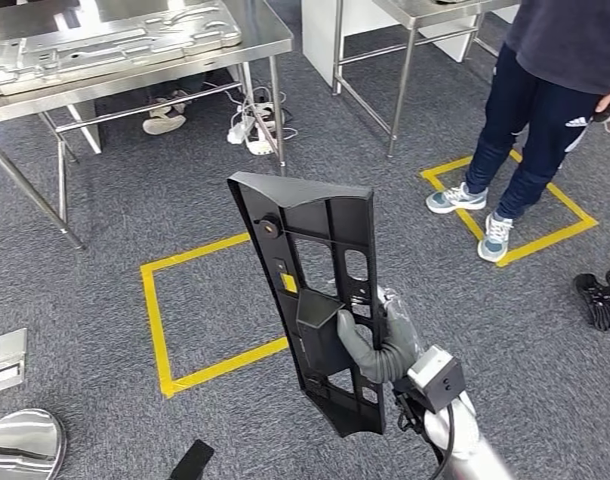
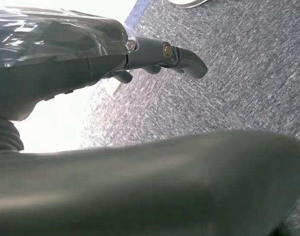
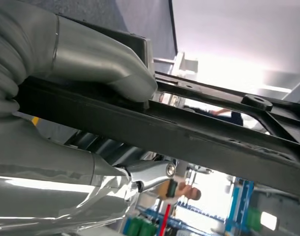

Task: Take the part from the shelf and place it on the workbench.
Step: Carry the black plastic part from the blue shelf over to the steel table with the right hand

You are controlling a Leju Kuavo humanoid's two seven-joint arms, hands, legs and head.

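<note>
While the head view gives the whole black part, standing upright over the grey carpet, the right wrist view adds how the thumb presses on one face of the part and the fingers reach behind it. So the right hand is grasping the part, at 5 o'clock on it. A steel workbench stands at 11 o'clock, a person at 2 o'clock. The left hand hangs over carpet with fingers extended, holding nothing.

My right hand — grey ribbed cover, thick grey thumb. Just behind it I see a light grey camera block, black cable and silver forearm. Left hand — dark fingers, brass-coloured screws.
</note>
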